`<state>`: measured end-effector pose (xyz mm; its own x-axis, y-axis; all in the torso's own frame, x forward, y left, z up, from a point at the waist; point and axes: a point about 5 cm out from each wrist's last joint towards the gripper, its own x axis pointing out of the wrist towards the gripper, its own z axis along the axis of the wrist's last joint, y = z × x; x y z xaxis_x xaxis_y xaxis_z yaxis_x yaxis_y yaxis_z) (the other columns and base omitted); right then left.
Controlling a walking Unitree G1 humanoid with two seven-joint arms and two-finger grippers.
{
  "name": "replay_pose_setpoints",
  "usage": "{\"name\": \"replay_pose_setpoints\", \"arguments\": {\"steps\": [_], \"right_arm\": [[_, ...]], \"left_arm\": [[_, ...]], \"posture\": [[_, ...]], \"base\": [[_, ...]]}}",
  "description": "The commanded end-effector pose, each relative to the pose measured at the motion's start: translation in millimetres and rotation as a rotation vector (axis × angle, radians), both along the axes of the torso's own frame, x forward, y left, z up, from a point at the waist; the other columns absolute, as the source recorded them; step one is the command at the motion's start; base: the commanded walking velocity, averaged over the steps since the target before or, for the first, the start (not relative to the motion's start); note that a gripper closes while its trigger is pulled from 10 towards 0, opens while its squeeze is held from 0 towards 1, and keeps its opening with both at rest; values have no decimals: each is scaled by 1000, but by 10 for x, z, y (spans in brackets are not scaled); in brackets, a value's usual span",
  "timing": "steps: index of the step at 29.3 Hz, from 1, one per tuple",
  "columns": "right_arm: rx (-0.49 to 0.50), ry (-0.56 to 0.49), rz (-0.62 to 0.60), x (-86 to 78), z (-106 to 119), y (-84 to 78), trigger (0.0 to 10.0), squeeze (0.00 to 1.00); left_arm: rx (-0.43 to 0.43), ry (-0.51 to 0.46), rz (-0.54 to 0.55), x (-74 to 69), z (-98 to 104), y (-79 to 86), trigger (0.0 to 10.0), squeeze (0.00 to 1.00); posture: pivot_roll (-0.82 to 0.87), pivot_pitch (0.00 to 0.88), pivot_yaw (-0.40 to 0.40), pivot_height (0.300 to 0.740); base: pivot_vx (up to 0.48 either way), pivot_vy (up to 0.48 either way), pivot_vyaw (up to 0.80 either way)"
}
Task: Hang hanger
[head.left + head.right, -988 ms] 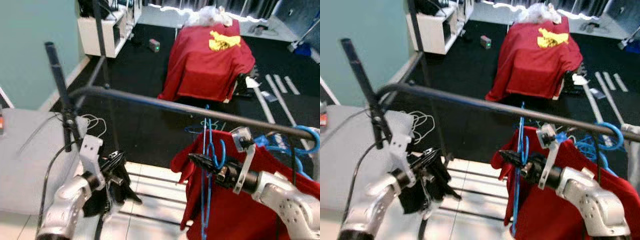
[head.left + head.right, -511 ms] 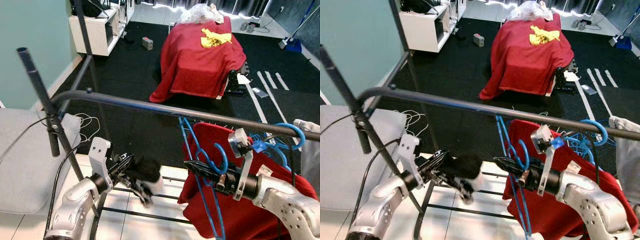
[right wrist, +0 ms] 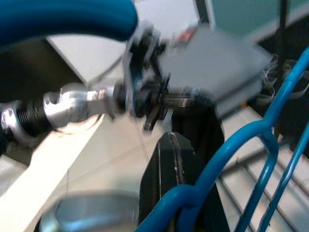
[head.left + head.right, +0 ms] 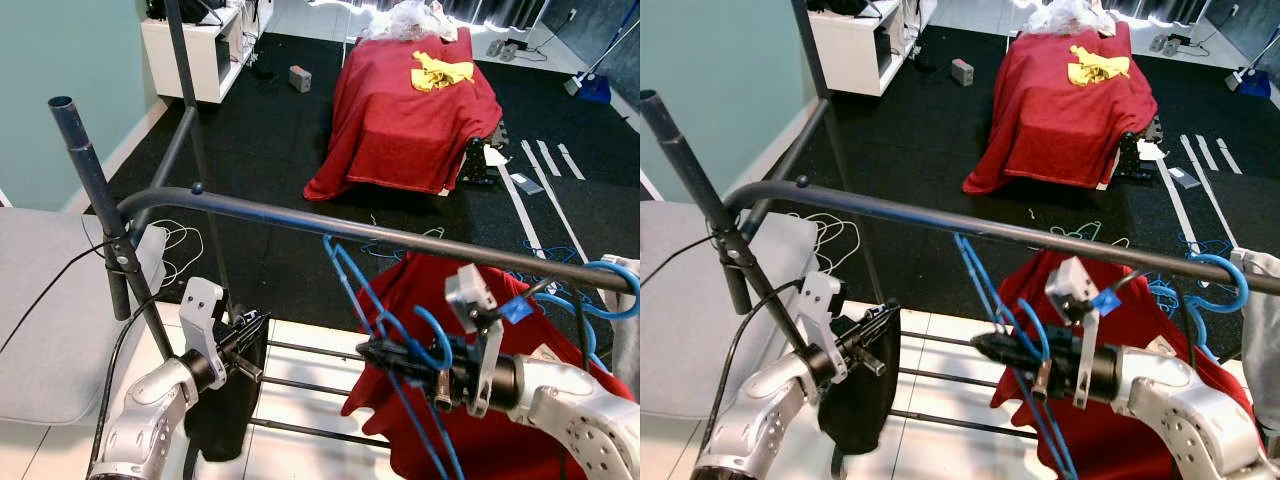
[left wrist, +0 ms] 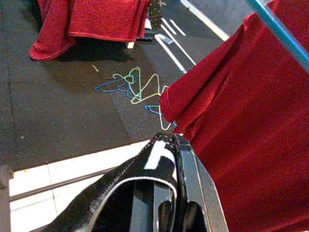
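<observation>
Right claw [image 4: 375, 353] is clamped on the blue hanger [image 4: 385, 325] just below the rail [image 4: 330, 226] — its hook is not yet hung; left claw [image 4: 252, 330] is clamped on black cloth [image 4: 225, 405].

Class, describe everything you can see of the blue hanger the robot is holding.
The blue hanger is thin and looks like plastic, with a curved hook and long straight arms. The right hand is shut on it just below the hook. It is tilted, below the dark rail, not hooked on, beside the red garment.
</observation>
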<state>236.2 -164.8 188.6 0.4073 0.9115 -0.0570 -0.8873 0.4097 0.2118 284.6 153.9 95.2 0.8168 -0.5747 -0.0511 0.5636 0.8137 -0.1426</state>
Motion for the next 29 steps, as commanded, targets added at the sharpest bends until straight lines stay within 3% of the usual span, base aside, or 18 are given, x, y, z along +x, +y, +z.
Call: {"name": "replay_pose_setpoints", "arguments": {"steps": [1,12,15,29], "right_arm": [[18,-19,-33,18,49,-44,10000,0],[116,-117,-30,4,324,-51,10000,0],[133,-134,-88,65,376,-68,10000,0],[78,4,-371,384,269,-156,10000,0]], "left_arm": [[12,-2,-26,-32,-7,-36,10000,0],[4,-2,-53,-55,-13,-82,10000,0],[1,-3,-63,-59,-14,-106,10000,0],[6,-1,-73,-80,-19,-133,10000,0]], "posture": [[3,158,-75,740],[3,159,-75,740],[-4,159,-75,740],[-4,162,-80,740]], "base": [[0,0,0],[0,0,0],[0,0,0],[0,0,0]]}}
